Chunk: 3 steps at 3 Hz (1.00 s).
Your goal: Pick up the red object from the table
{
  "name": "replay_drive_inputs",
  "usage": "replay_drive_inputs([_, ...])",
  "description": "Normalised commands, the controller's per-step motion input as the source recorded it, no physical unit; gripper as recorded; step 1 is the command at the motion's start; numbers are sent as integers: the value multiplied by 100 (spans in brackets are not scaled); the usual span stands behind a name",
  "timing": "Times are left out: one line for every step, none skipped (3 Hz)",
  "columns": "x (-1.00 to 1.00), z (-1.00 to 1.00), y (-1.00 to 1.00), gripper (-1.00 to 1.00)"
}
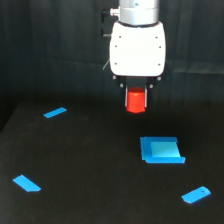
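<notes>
The red object is a small red-orange stubby block. It hangs under the white gripper body, clear of the black table. My gripper is shut on the red object, its dark fingers on either side of the block's top. The block sits above and a little to the exterior view's left of the blue square piece. The lower part of the block shows; its top shows too, between the fingers.
A blue square piece lies on the table below the gripper. A thin blue piece lies at the left back. A flat blue piece lies at the front left. Another blue piece lies at the front right. A dark curtain hangs behind.
</notes>
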Motion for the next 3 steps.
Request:
replay_drive_inputs([15,5,-9,-89])
replay_drive_inputs([-3,12,-7,-92])
replay_drive_inputs([-6,8,4,-98])
